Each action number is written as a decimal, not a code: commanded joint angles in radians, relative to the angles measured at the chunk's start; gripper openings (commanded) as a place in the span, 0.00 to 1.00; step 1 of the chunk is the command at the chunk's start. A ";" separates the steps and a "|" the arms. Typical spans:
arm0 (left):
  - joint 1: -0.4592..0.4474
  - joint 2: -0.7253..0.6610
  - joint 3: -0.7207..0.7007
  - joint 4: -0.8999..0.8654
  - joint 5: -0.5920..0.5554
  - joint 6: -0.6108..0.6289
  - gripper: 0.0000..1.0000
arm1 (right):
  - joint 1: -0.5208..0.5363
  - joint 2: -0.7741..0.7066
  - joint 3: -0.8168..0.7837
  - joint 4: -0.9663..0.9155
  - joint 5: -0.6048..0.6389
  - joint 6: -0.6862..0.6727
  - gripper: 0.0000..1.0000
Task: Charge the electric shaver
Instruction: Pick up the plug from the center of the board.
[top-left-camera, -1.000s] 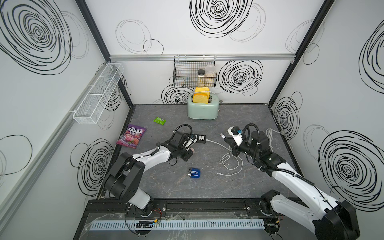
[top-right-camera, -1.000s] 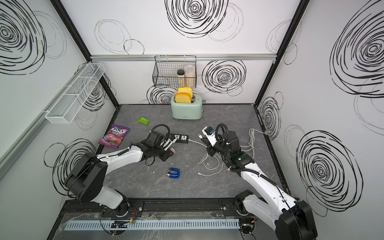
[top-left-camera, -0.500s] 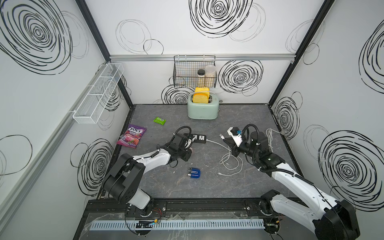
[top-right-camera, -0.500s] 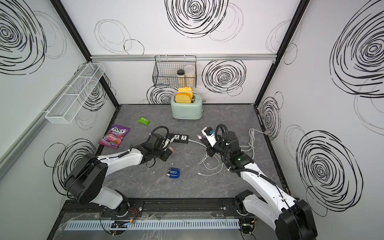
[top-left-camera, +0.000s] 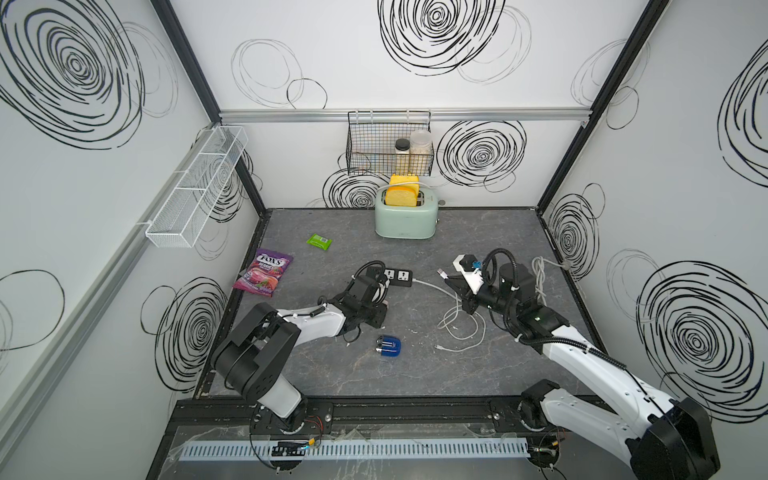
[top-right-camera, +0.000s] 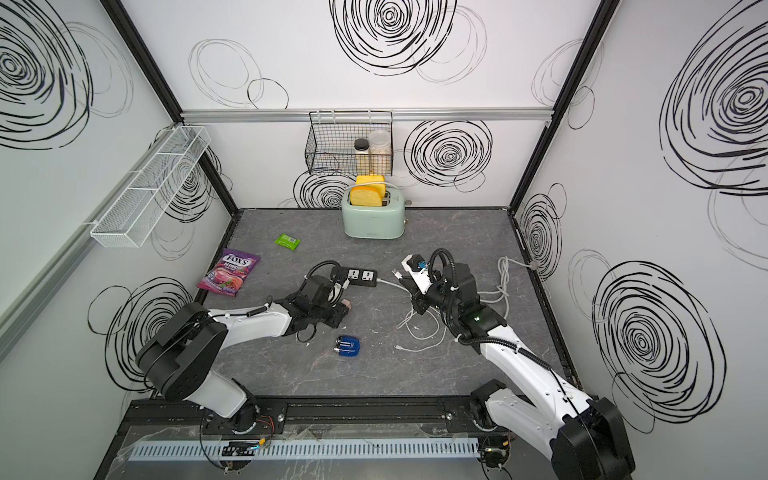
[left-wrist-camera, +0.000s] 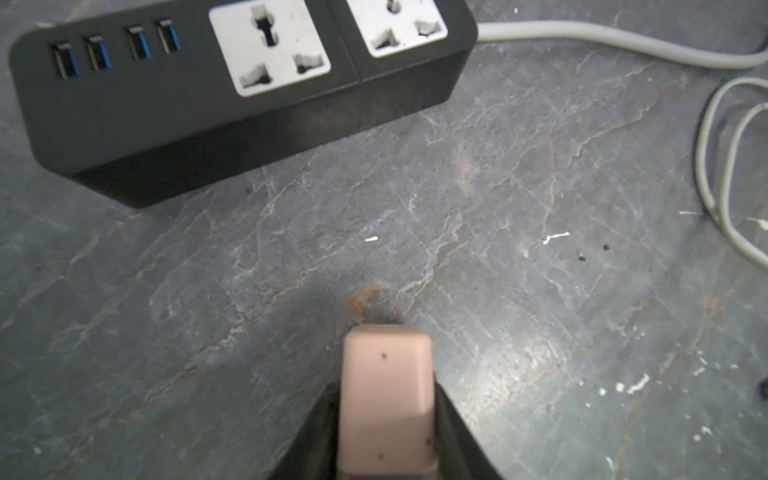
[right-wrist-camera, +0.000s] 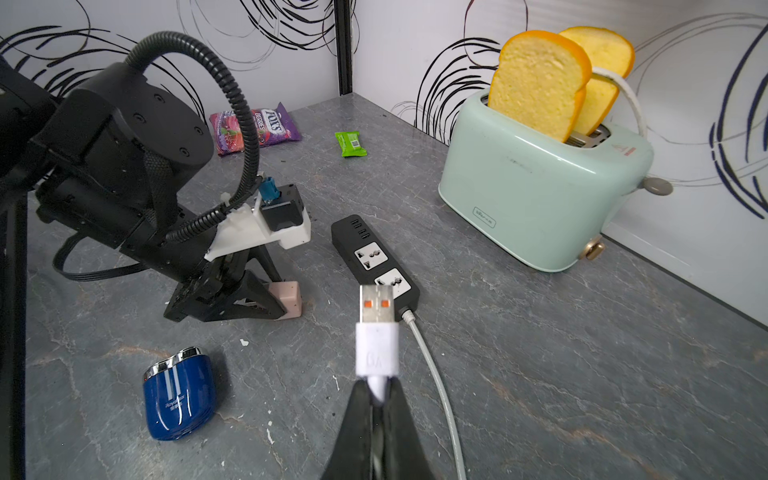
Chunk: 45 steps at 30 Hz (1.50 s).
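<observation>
The electric shaver (top-left-camera: 389, 347) (top-right-camera: 348, 347) (right-wrist-camera: 179, 401), blue with silver heads, lies on the grey table in front of both arms, untouched. My left gripper (left-wrist-camera: 386, 388) (top-left-camera: 376, 309) is low over the table, letting go of the pink plug adapter (left-wrist-camera: 386, 374) (right-wrist-camera: 289, 299), which touches the tabletop a short way in front of the black power strip (top-left-camera: 397, 275) (left-wrist-camera: 232, 83). My right gripper (right-wrist-camera: 376, 390) (top-left-camera: 451, 282) is shut on the neck of a white USB plug (right-wrist-camera: 376, 328), held above the table and pointing at the strip. The white cable (top-left-camera: 461, 328) trails in loops below it.
A mint toaster (top-left-camera: 405, 222) with bread stands at the back. A purple candy bag (top-left-camera: 264, 276) and a green packet (top-left-camera: 319, 241) lie at the back left. A coiled white cord (top-left-camera: 538, 274) lies by the right wall. A wire basket (top-left-camera: 388, 145) hangs on the back wall.
My left gripper has sunk a little in front of the power strip, carrying the pink adapter down to the tabletop. The right arm and the USB plug have stayed put.
</observation>
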 joint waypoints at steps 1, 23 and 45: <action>-0.002 0.013 -0.033 0.075 -0.036 -0.039 0.51 | 0.004 0.000 -0.004 0.029 -0.002 0.005 0.00; 0.005 -0.007 -0.260 0.459 0.032 0.001 0.49 | 0.004 -0.023 -0.028 0.022 0.011 0.004 0.00; 0.097 -0.090 -0.091 0.327 0.332 0.152 0.00 | 0.029 0.006 0.027 -0.102 -0.046 -0.060 0.00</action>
